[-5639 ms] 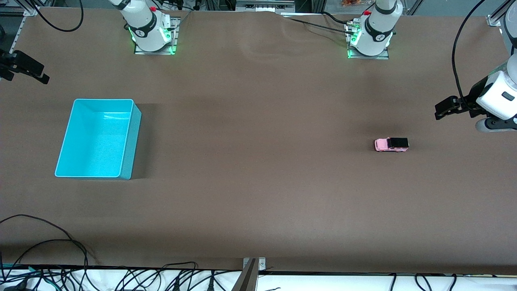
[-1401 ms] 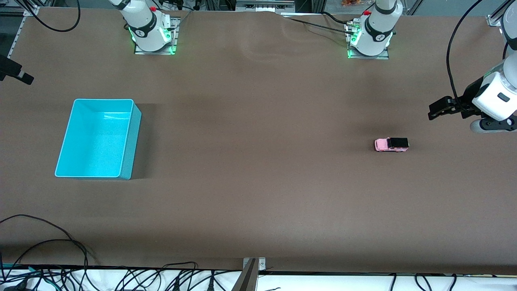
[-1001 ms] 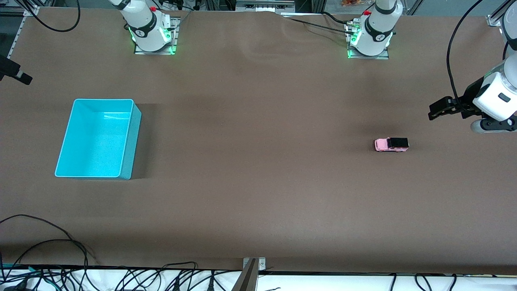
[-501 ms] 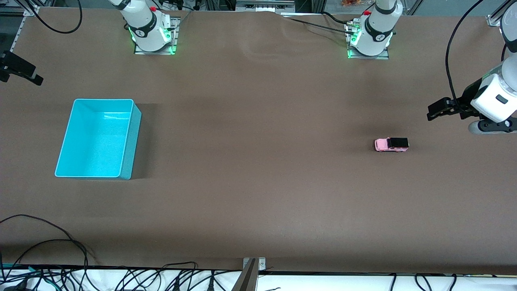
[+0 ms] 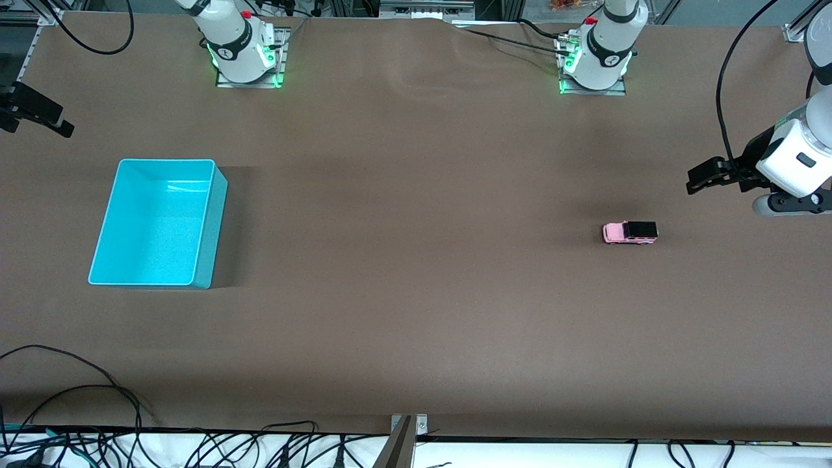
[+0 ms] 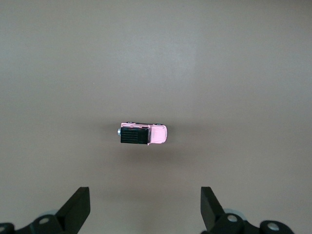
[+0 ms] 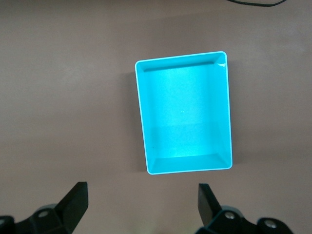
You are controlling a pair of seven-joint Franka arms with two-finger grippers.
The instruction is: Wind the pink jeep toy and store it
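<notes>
The brown table (image 5: 416,260) carries 1 cyan bin (image 5: 156,224), nothing in it, near the right arm's end. The pink jeep toy (image 5: 630,232) stands on its wheels toward the left arm's end. The left gripper (image 6: 145,209) hangs over that end, the right gripper (image 7: 141,207) near the bin; both have fingers spread, holding nothing.

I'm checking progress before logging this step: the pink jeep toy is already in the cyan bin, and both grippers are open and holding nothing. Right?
Not quite. The pink jeep toy is not in the cyan bin; the front view shows it on the table toward the left arm's end, and the right wrist view shows the bin empty. The left gripper and right gripper are indeed open and holding nothing.
</notes>
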